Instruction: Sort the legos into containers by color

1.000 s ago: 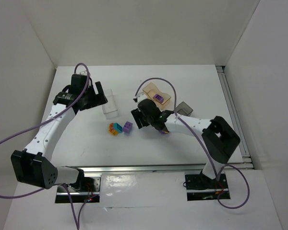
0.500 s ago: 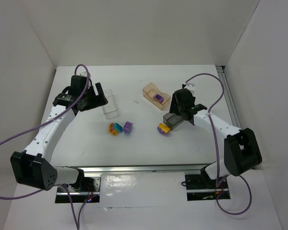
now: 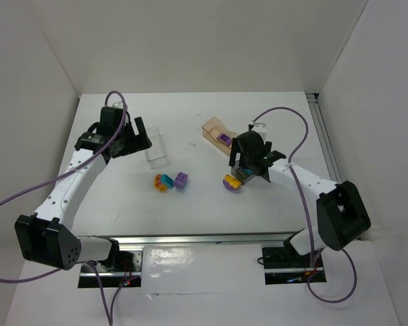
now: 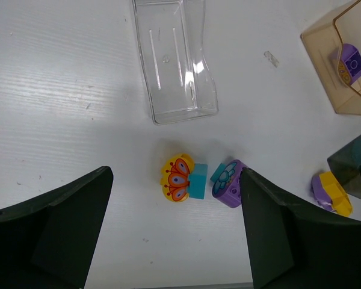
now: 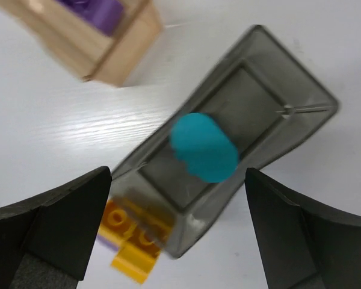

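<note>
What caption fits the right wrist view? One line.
Open right tool poised above a teal brick and the dark grey tray.

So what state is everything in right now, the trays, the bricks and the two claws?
Clear tray: empty.
Peach tray: holds one purple brick.
Dark grey tray: one blurred teal brick, landed or falling unclear.
Butterfly brick, small teal brick, flower brick, yellow brick: loose, unsorted.
Left gripper: open, holding nothing.
Right gripper: open above the dark grey tray.

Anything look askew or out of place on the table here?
The dark grey tray lies at a slant, one corner butting against, maybe overlapping, a yellow-and-purple brick. Otherwise nothing stands out.
</note>
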{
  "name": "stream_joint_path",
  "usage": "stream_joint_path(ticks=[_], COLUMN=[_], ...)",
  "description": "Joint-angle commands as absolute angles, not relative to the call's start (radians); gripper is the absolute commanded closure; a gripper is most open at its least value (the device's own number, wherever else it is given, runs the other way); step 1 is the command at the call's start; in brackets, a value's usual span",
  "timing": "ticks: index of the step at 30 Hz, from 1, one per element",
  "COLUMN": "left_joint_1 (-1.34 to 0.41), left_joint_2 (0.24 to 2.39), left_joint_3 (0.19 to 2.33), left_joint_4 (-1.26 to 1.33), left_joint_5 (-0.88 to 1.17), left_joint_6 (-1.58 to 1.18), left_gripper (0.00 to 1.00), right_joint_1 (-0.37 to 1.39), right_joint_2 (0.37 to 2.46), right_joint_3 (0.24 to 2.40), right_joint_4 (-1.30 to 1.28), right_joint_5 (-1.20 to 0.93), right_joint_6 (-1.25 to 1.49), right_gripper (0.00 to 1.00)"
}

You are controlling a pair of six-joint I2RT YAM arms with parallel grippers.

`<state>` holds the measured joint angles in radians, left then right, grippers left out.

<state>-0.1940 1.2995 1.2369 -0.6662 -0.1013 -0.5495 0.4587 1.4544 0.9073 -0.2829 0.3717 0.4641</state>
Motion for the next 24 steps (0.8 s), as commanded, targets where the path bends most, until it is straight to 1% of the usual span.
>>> stream_joint_path(ticks=[1,2,3,5,7,9,10,12,17,20,24], left_joint_1=[-0.190,-0.190,-0.190,-0.190,-0.190,-0.190,-0.190,-0.190,-0.190,-0.190,-0.190], left_joint_2=[1.273,1.273,1.273,1.273,1.273,1.273,1.273,1.273,1.253,1.229,1.207], left_joint_3=[1.259,1.259,1.259,1.259,1.259,1.250,1.250,1.250,1.250,1.241,1.241], left_joint_4=[-0.667,-0.667,-0.667,-0.667,-0.667,-0.667,-0.667,-0.676,-0.676,-0.676,-0.676], left_joint_5=[-0.100,-0.100,-0.100,-0.118,-0.127,-0.136,-0.168,-0.179,-0.166,-0.202,-0.212], left_joint_6=[-0.516,-0.515,-0.515,-0.525,-0.511,-0.492,-0.492,-0.492,-0.471,-0.462,-0.462], left_gripper=[0.06,0.06,0.06,0.06,0.06,0.06,0.06,0.05,0.05,0.05,0.05], right_joint_1=[0.599,0.644,0.738,0.825,0.935,0.994,1.030,1.042,1.054,1.054,1.043], right_joint_2=[1.350,1.350,1.341,1.374,1.452,1.541,1.567,1.642,1.749,1.816,1.868], right_joint_3=[0.940,0.940,0.949,0.977,1.049,1.141,1.161,1.216,1.264,1.313,1.351], right_joint_4=[-0.276,-0.276,-0.276,-0.276,-0.302,-0.374,-0.374,-0.374,-0.311,-0.340,-0.341], right_joint_5=[0.430,0.446,0.463,0.475,0.508,0.576,0.577,0.588,0.586,0.613,0.595], right_joint_6=[0.499,0.512,0.526,0.574,0.673,0.774,0.826,0.871,0.900,0.919,0.901], right_gripper=[0.02,0.02,0.03,0.03,0.03,0.02,0.02,0.02,0.02,0.02,0.06])
